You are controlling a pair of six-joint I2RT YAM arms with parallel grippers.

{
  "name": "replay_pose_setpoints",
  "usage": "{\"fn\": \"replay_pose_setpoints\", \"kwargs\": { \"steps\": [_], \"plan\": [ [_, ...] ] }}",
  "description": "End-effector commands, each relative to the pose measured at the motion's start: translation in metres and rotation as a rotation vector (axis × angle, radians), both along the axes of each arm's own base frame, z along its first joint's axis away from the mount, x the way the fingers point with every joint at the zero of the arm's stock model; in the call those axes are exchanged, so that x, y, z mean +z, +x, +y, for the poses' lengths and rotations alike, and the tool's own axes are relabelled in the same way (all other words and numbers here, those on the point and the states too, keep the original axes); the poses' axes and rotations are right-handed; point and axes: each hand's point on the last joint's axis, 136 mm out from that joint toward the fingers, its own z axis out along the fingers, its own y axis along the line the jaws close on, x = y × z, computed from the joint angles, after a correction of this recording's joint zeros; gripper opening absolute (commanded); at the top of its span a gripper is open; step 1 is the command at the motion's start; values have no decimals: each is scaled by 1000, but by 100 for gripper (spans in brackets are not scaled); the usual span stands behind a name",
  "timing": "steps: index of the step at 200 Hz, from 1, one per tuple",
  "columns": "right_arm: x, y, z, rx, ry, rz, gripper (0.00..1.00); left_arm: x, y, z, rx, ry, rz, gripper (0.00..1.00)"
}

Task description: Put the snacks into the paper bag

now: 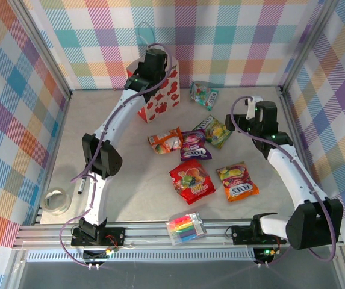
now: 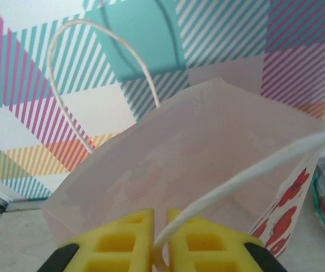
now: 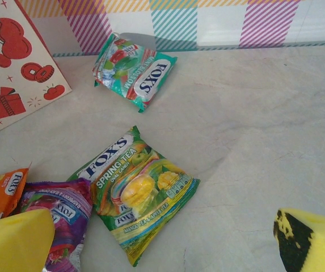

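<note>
On your left, the left gripper [image 2: 160,221] is pressed together on the near white handle [image 2: 247,173] of the paper bag [image 1: 160,99], which stands upright by the back wall. Right of the bag, six snacks [image 1: 192,181] lie loose on the table [image 1: 124,180]. Your right gripper [image 3: 162,229] hangs spread wide above the yellow-green pouch [image 3: 136,195].

The pale counter [image 1: 130,198] carries the paper bag [image 1: 160,103], upright under the left jaws. Ahead of the right jaws lie the yellow-green pouch [image 3: 136,192] and, beyond it, the teal pouch [image 3: 134,71]. Left of them lie the purple pouch [image 1: 194,146] and the orange pouch [image 1: 165,141]. The red pouch [image 1: 191,180] and the orange-red pouch [image 1: 236,182] lie in front of them.
</note>
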Motion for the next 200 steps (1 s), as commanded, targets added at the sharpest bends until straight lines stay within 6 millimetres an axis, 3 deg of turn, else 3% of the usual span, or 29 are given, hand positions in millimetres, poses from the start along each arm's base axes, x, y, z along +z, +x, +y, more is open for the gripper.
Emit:
{"fn": "replay_pose_setpoints", "kwargs": {
  "steps": [1,33,65,149,200],
  "plan": [
    [0,-11,0,1,0,5,99,32,-9,5,7,33,-56,1],
    [2,-19,0,-2,16,-2,99,49,-23,16,-18,99,-49,0],
    [4,-27,0,-4,37,-12,99,55,-41,43,25,158,-21,0],
    [4,-43,3,-11,107,8,99,44,-94,115,114,190,18,0],
    [13,-48,2,-35,157,-15,99,58,-106,130,78,196,-11,1]
  ]
}}
